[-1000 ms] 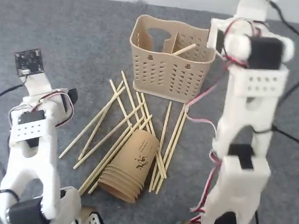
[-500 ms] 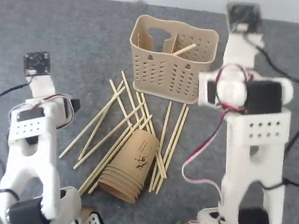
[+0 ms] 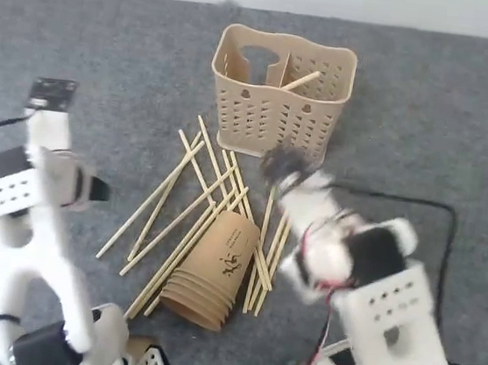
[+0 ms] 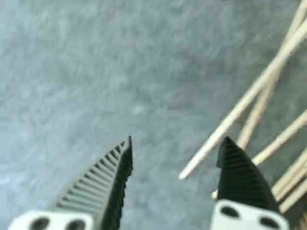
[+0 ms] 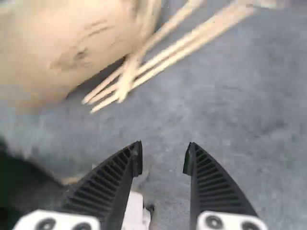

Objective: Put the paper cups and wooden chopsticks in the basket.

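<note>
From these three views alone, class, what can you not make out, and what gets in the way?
- High view: the floor of the basket, hidden by its front wall.
- High view: how many chopsticks lie under the cups, which cover them.
- Left wrist view: the full length of the chopsticks, cut off by the picture's edge.
- Right wrist view: the print on the cups, blurred.

The left arm and right arm are white printed plastic with black servo blocks and panels punched with rows of small holes. Thin red and black cables trail from the right arm, behind the right end effector. It and the left end effector have black, ridged, pointed fingers on white bases with dark screw holes.
</note>
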Controlling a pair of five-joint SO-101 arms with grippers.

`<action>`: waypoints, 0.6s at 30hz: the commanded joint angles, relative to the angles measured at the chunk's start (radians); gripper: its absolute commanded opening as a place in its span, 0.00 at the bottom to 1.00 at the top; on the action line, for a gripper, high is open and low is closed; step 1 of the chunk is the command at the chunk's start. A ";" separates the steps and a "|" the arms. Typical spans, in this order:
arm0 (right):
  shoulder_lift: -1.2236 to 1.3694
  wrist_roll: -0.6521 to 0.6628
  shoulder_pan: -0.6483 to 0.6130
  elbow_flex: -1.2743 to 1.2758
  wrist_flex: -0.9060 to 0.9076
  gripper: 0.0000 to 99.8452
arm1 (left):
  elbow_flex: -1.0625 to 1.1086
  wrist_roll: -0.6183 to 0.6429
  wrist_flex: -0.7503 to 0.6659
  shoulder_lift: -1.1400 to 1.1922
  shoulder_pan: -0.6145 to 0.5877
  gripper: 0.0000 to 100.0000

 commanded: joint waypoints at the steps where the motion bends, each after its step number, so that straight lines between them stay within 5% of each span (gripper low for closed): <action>1: -0.097 0.044 -0.245 0.100 0.015 0.15 | -0.081 -0.009 0.015 -0.012 -0.170 0.27; 7: -0.099 -0.064 -0.475 0.175 -0.157 0.12 | 0.008 -0.003 -0.055 -0.008 -0.313 0.26; 11: -0.065 -0.133 -0.588 0.209 -0.312 0.00 | 0.120 0.074 -0.230 -0.005 -0.365 0.13; 14: -0.036 -0.140 -0.670 0.213 -0.363 0.06 | 0.188 0.132 -0.341 -0.005 -0.405 0.06; 18: -0.012 -0.141 -0.714 0.216 -0.392 0.18 | 0.249 0.178 -0.405 -0.003 -0.433 0.10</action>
